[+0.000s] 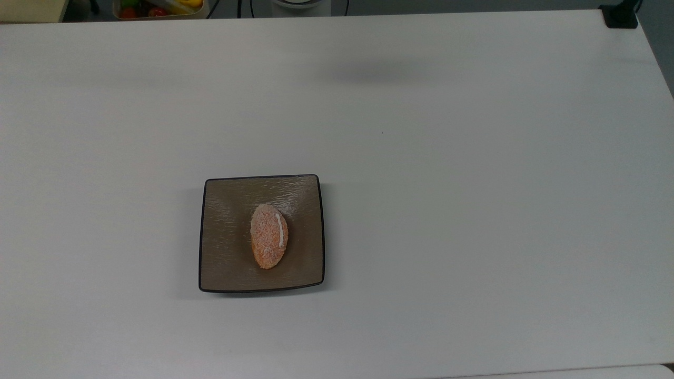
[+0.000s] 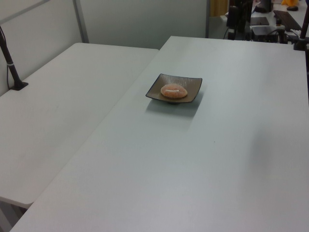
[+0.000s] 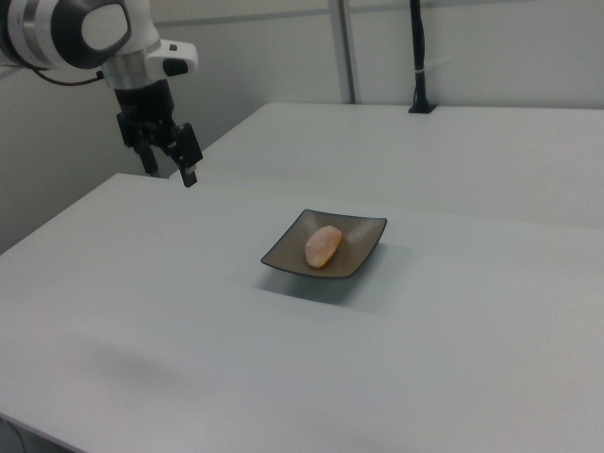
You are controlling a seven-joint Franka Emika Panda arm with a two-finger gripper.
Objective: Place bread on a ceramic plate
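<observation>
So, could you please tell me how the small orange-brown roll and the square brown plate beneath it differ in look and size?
The small oval orange-brown roll is rounded, while the square glossy brown plate has straight sides and corners. The roll is much smaller and covers only the plate's middle. The roll's crust is grainy with a white stripe along its length; the plate shows fine ripples and a thin black rim. Both rest still on the white table, the roll lying on the plate.
</observation>
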